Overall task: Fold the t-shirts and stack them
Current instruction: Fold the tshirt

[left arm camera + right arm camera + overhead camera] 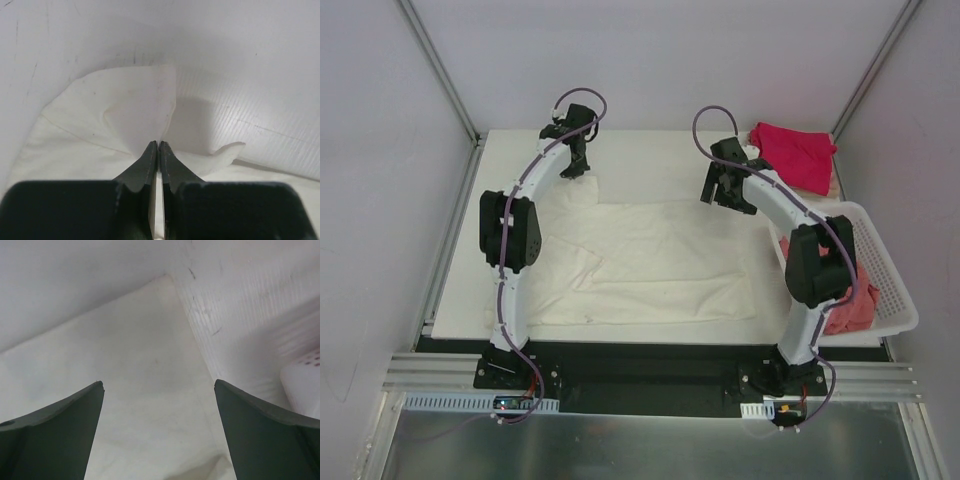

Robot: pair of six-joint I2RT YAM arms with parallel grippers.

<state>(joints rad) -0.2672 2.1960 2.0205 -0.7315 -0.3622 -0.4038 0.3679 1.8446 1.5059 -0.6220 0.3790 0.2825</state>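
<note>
**Left arm pinches the cream shirt's far corner**

The left gripper (578, 168) has its fingers pressed together on the far-left edge of the large cream cotton t-shirt (660, 260), which lies spread across the middle of the white table (650, 150). The right gripper (725, 195) hangs over the shirt's far-right edge, jaws wide apart and holding nothing. Behind it a magenta-red t-shirt (795, 150) lies in the far-right corner. At the right edge, a salmon-pink t-shirt (855, 305) sits in the white slotted plastic basket (895, 290).

In the basket (892, 272) — salmon-pink t-shirt (856, 306) half behind the right arm (817, 262), shape unclear.
</note>
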